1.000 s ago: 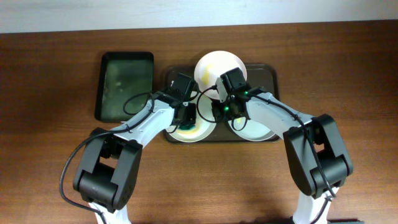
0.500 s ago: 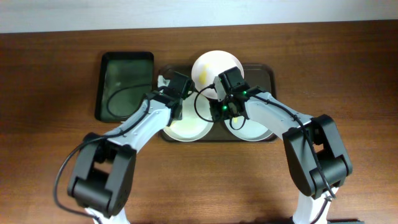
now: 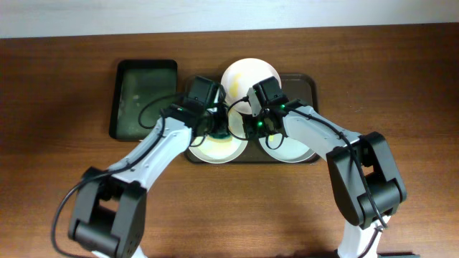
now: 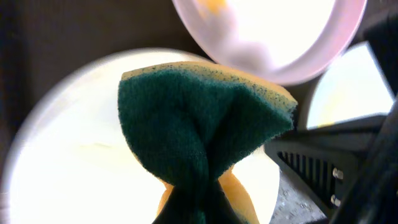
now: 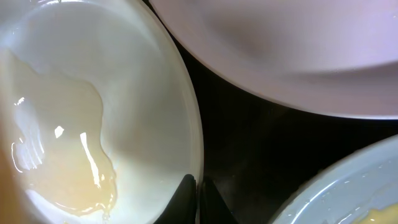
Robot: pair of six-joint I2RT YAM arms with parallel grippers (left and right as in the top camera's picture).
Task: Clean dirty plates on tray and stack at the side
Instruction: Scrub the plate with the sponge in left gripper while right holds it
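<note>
Presently catalogued, largest first, every place given by the tray.

1. Table: brown wood, extending past the tray on all sides.
2. Tray: dark brown-grey, rounded corners, low raised rim. The landmark.
3. Black tray: smaller, greenish inside, just beside the tray's left end with a narrow strip of wood between them.
4. Raised plate: round, white, lifted and tilted over the middle of the tray's far rim. It has a yellow spot near its edge.
5. Left plate: flat in the tray's near-left part, with faint yellow smears.
6. Right plate: flat in the tray's near-right part, largely under the right arm.
7. Sponge: green face on yellow backing, pinched to a waist, over the left plate inside the tray. Whether it touches cannot be told.
8. Left gripper: over the tray's left half, clamped on the sponge's narrow end.
9. Right gripper: over the tray's middle, at the left plate's right edge. Its fingertips are drawn together, nipping that rim.
</note>
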